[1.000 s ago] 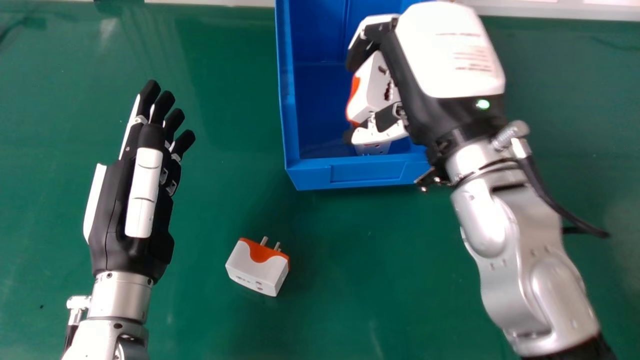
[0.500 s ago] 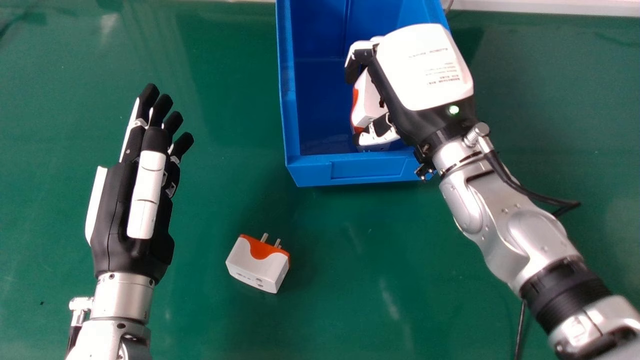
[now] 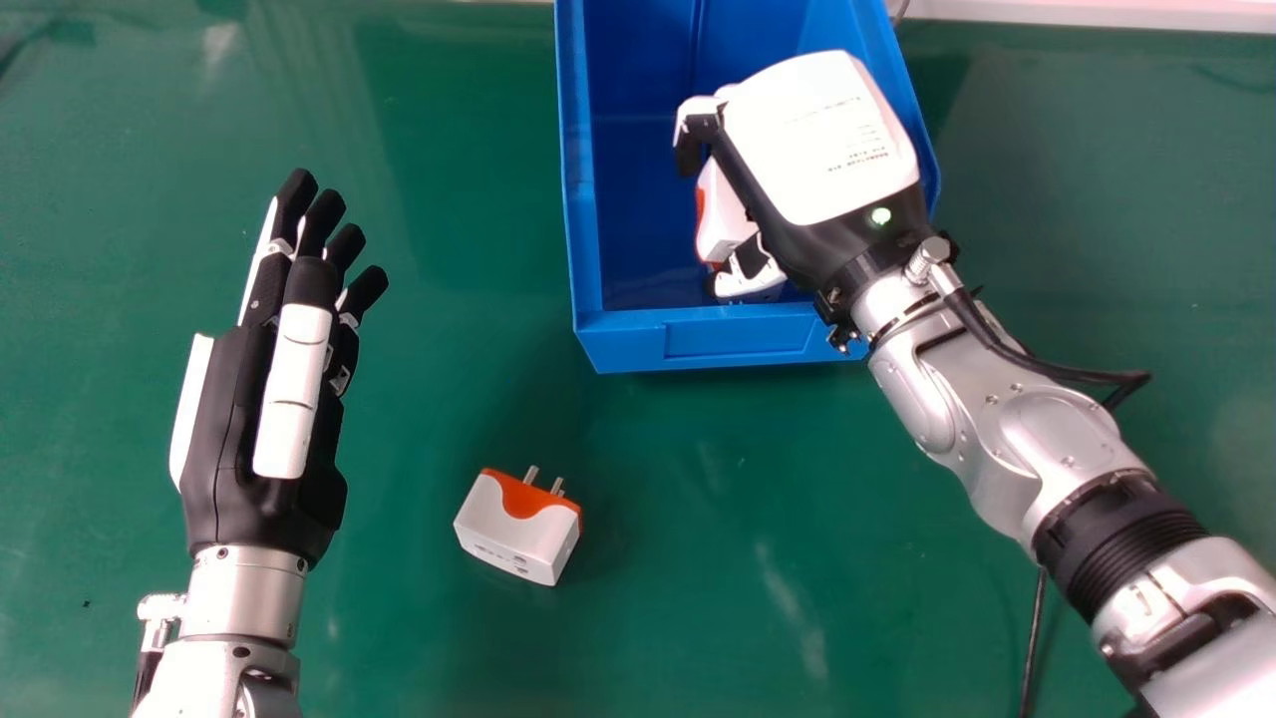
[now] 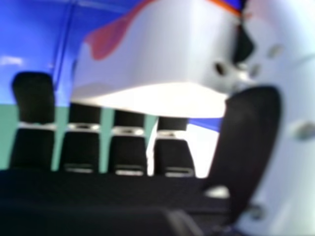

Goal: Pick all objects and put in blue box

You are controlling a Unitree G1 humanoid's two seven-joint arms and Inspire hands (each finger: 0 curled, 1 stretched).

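Having sunk deeper into the blue box (image 3: 733,339), the right hand (image 3: 817,145) is curling fingers and thumb round one plug adapter (image 3: 720,214), seemingly nearing release, while the straight-fingered left hand (image 3: 234,429) is idling beside the pronged adapter (image 3: 518,531) awaiting pickup.

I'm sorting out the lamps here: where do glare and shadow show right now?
Head view: pale glare streaks on the green table, a soft shadow beside the blue box; right hand view: one face of the white-and-orange adapter washed out to white.
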